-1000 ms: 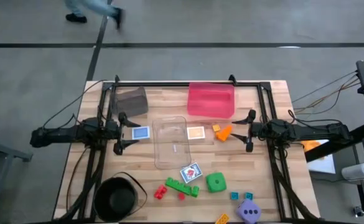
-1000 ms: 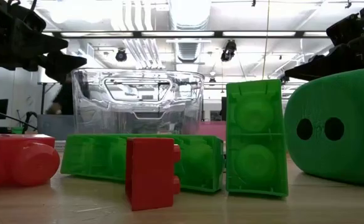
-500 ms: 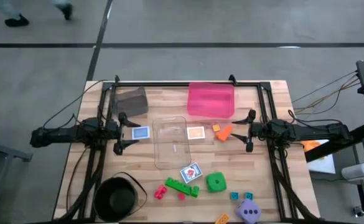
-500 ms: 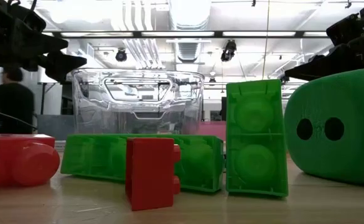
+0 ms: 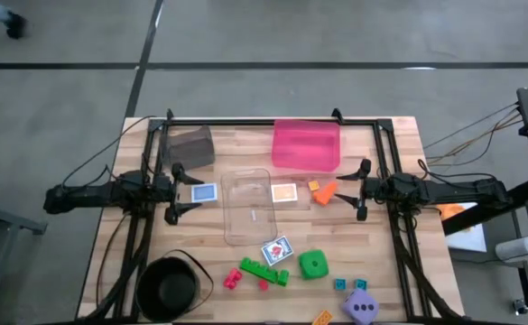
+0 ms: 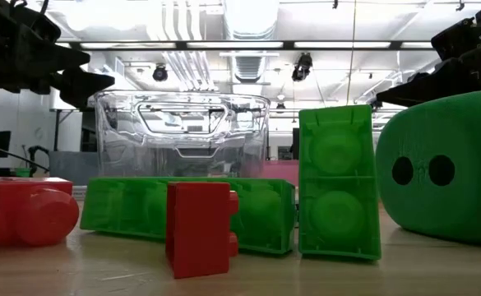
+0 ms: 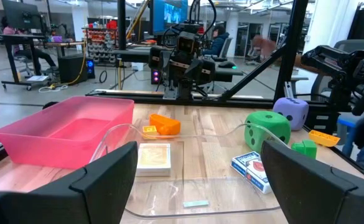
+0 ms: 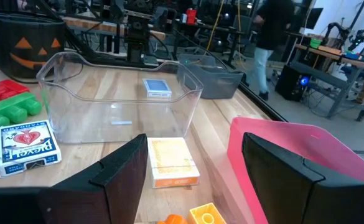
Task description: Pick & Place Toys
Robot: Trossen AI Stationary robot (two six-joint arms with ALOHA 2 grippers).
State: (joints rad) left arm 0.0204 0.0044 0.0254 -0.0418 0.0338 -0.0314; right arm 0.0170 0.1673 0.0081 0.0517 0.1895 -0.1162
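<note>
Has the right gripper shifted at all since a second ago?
No. In the high view the right gripper sits open at the same spot beside the orange brick, below the pink bin.

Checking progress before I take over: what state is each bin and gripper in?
Clear bin: upright, no toys inside.
Pink bin: upright, no toys seen inside.
Grey bin: upright, contents unclear.
Left gripper: open, holding nothing.
Right gripper: open, holding nothing.

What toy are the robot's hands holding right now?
None. The left gripper and the right gripper both hang open above the table with nothing between their jaws; the toys lie untouched.
</note>
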